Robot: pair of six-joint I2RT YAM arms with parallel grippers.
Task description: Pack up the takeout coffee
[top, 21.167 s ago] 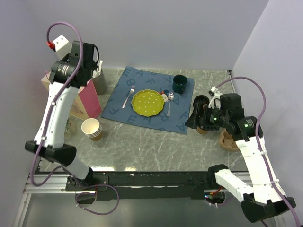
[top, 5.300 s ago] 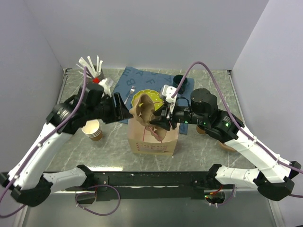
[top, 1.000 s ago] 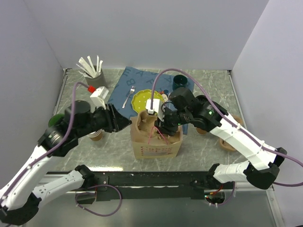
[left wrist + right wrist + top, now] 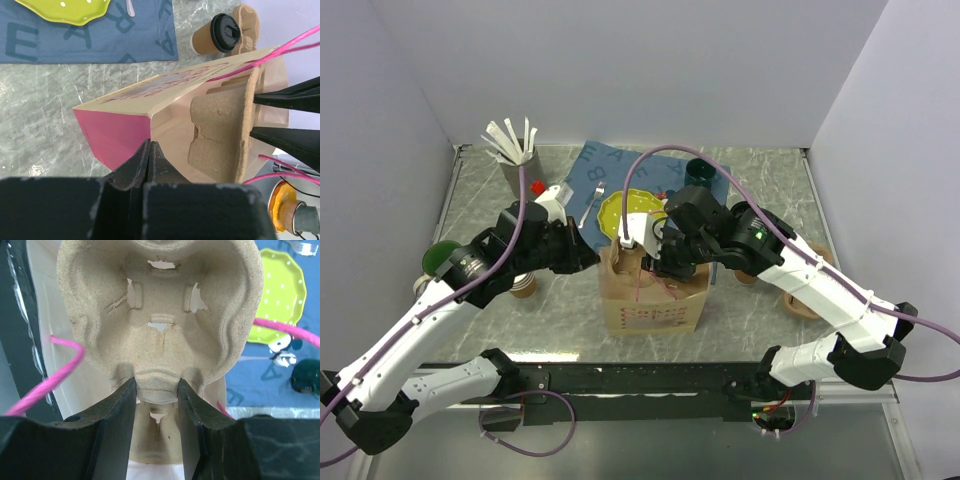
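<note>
— Left gripper (image 4: pixel 149 144)?
— Fingers together, pinching the paper bag's (image 4: pixel 117 135) top edge.
— And the right gripper (image 4: pixel 156 386)?
— Clamped on the rim of the pulp cup carrier (image 4: pixel 160 305), which is partway inside the bag's open mouth.
— The takeout coffee (image 4: pixel 220 33)?
— Outside the bag, on the table (image 4: pixel 45 100) just beside the blue placemat's (image 4: pixel 100 40) corner.

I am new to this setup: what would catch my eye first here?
A pink-handled paper bag stands in the middle, its wall pinched by the left gripper. The right gripper holds a cup carrier in the bag's mouth. The takeout coffee stands outside the bag, on the table.
</note>
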